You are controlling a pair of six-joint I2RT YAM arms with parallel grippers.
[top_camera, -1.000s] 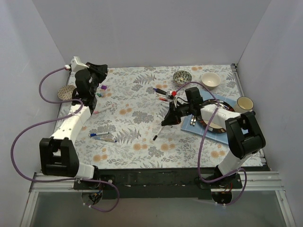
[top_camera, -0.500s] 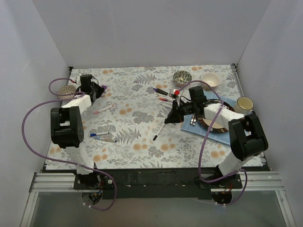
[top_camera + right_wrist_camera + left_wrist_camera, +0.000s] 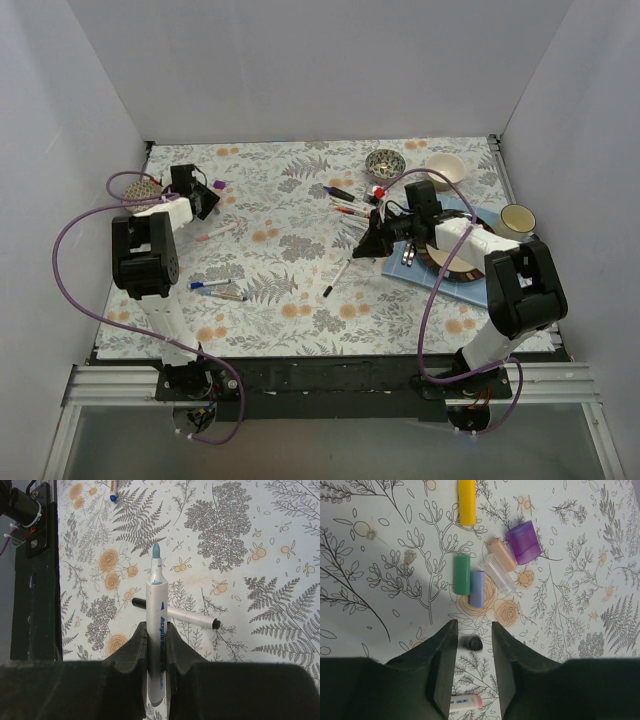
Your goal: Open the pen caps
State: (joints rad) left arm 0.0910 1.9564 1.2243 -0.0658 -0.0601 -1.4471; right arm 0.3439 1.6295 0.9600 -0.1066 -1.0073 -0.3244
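Black plastic, a single black cap (image 3: 471,643), lay on the cloth (image 3: 380,605) between the fingers of the left gripper (image 3: 472,626), whose jaws stood parted with a gap on either side of it. A second earlier those jaws had been shut and the arm had been bent out over the left side of the cloth. Since then it had drawn in over the far left corner and let go, so by the look of it the cap had just been dropped beside the others. That would make one more pen opened.

Just ahead of the fingertips lay the green cap (image 3: 462,574) and pale blue cap (image 3: 477,588) side by side. The clear cap (image 3: 500,575), peach cap (image 3: 502,555) and purple cap (image 3: 524,542) were ahead to the right, and the yellow cap (image 3: 467,502) was farthest ahead.

Over the same second the right gripper (image 3: 156,626) had barely moved. It was clamped on a white pen (image 3: 158,595) whose bare blue tip pointed out ahead of the jaws. A second pen (image 3: 195,620) lay crosswise on the cloth beneath it, dark at both ends. Whether it kept a cap could not be told.
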